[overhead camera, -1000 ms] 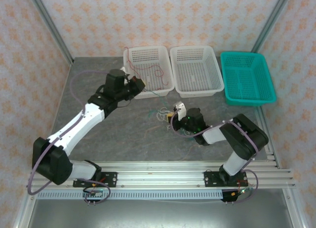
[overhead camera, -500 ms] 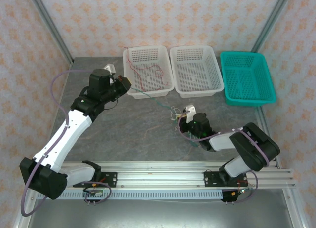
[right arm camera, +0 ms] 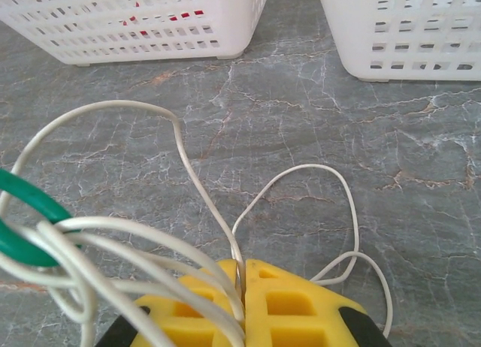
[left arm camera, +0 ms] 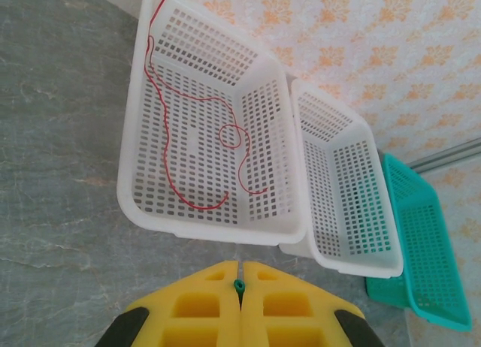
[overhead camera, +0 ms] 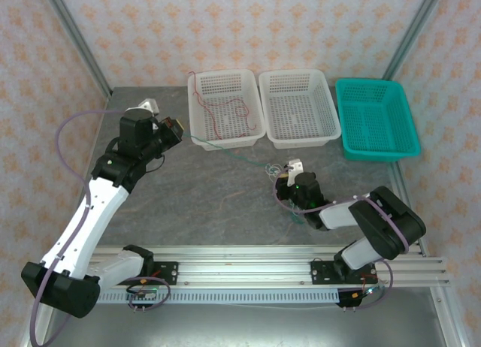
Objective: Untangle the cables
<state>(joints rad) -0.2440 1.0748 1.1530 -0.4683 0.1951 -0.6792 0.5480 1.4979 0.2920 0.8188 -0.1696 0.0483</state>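
A thin green cable [overhead camera: 240,153] runs taut across the table from my left gripper [overhead camera: 179,126] to the tangle [overhead camera: 275,169] by my right gripper [overhead camera: 284,177]. In the left wrist view my left gripper [left arm camera: 240,272] is shut, the green cable's end [left arm camera: 239,286] pinched between its yellow fingers. My right gripper [right arm camera: 242,268] is shut on the white cable [right arm camera: 197,183], whose loops spread over the grey table; a green loop [right arm camera: 22,215] crosses them at the left. A red cable [overhead camera: 225,107] lies in the left white basket [overhead camera: 197,118].
An empty white basket [overhead camera: 301,140] stands in the middle at the back, with a teal basket [overhead camera: 376,153] to its right. An aluminium rail [overhead camera: 248,264] runs along the near edge. Patterned walls enclose the table.
My left gripper has pulled left and away from the left basket, drawing the green cable out taut. My right gripper has shifted right with the tangle.
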